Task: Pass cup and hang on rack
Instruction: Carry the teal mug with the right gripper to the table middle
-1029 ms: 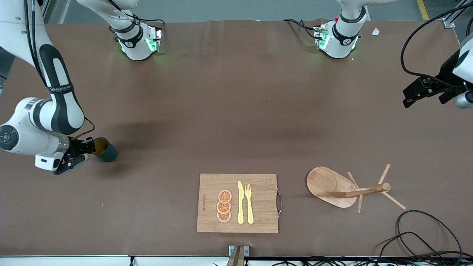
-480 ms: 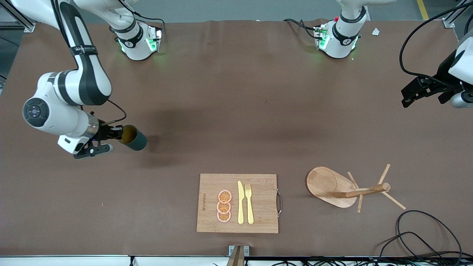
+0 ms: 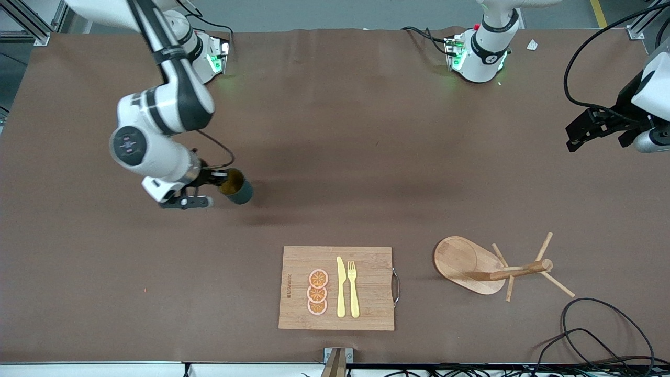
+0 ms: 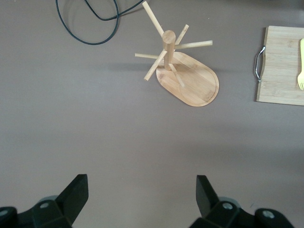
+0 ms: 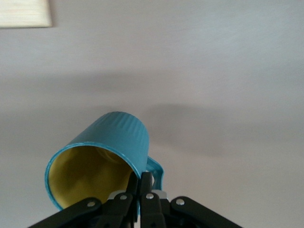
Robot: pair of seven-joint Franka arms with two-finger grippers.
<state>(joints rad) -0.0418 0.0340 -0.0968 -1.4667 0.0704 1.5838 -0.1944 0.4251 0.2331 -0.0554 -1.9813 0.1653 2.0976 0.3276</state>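
My right gripper [image 3: 219,184] is shut on the rim of the dark teal cup [image 3: 238,187] and holds it tilted in the air over the brown table. The right wrist view shows the cup [image 5: 102,152] with its yellow inside, its handle beside my fingertips [image 5: 141,178], one finger inside the wall and one outside. The wooden rack [image 3: 492,268] stands on its oval base near the left arm's end of the table, its pegs pointing outward. My left gripper [image 3: 594,131] is open and empty in the air over the table's edge; its wrist view looks down on the rack [image 4: 183,69].
A rectangular wooden cutting board [image 3: 337,288] with orange slices, a yellow knife and fork lies near the front edge, between cup and rack. Black cables [image 3: 602,335] loop on the table near the rack.
My right gripper has carried the cup up and toward the middle of the table, away from the right arm's end. The left gripper has barely shifted.
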